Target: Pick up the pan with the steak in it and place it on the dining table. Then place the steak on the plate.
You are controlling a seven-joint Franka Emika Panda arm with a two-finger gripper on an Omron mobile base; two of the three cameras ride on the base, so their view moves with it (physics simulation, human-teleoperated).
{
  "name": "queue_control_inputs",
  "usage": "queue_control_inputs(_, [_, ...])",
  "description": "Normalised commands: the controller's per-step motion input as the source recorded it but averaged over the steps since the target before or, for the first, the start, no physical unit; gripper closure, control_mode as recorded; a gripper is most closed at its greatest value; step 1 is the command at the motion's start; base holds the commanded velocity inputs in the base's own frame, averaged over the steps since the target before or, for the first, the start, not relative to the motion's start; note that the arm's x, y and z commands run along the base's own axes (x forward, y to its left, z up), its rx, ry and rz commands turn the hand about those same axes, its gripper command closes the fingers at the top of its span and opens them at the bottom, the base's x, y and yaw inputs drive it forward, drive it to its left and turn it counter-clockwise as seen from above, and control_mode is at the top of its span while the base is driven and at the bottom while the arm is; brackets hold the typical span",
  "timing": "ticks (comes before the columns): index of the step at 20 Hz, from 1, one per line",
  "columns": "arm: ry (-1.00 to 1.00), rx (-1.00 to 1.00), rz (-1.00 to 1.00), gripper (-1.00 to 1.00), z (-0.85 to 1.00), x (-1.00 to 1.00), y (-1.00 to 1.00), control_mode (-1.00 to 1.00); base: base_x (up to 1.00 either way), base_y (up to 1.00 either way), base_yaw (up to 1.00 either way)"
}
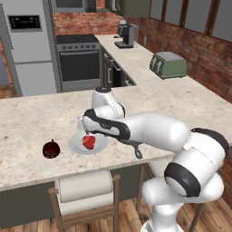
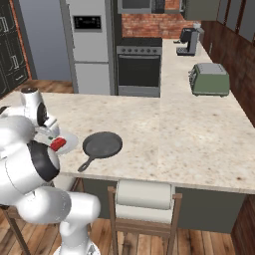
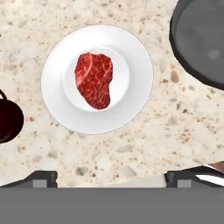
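We saw the dining table point(image 2: 199, 144) stretching across both base views, its beige speckled top carrying everything that mattered. Beyond it, along the far counter, stood a green toaster point(image 2: 210, 79) and a dark coffee machine point(image 2: 188, 41), well apart from the work.

The pan point(image 2: 102, 145) sat flat on the table near its front edge, its short handle pointing toward the robot's side, and its inside looked bare. Just beside it, apart from its rim, lay the plate point(image 3: 97, 78). In the left base view the plate point(image 1: 77, 146) was partly covered by the arm.

The steak point(image 3: 93, 79) lay flat in the middle of the plate, red with pale marbling, inside the raised inner ring. A dark red round fruit point(image 1: 51, 149) rested on the table on the plate's other side, close to but not touching it.

The gripper point(image 3: 111, 177) hung above the table with its two fingertips point(image 3: 41, 178) spread wide and nothing between them. In the hand view the steak sat ahead of the fingers, clear of both, nearer the left tip's side than the right. In the base views the hand was mostly masked by the arm, so we could not judge how high it stood over the plate.
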Motion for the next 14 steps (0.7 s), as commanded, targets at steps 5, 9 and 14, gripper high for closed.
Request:
queue_control_inputs(5, [-0.39, 0.02, 0.0, -1.0, 0.18, -0.87, -0.01, -1.0, 0.0, 0.0, 0.0])
queue_control_inputs(9, [-0.39, 0.0, 0.0, -1.0, 0.06, -0.84, 0.0, -1.0, 0.0, 0.0, 0.0])
queue_control_inputs(14, [-0.38, 0.0, 0.01, -1.0, 0.03, -0.78, 0.0, -1.0, 0.0, 0.0, 0.0])
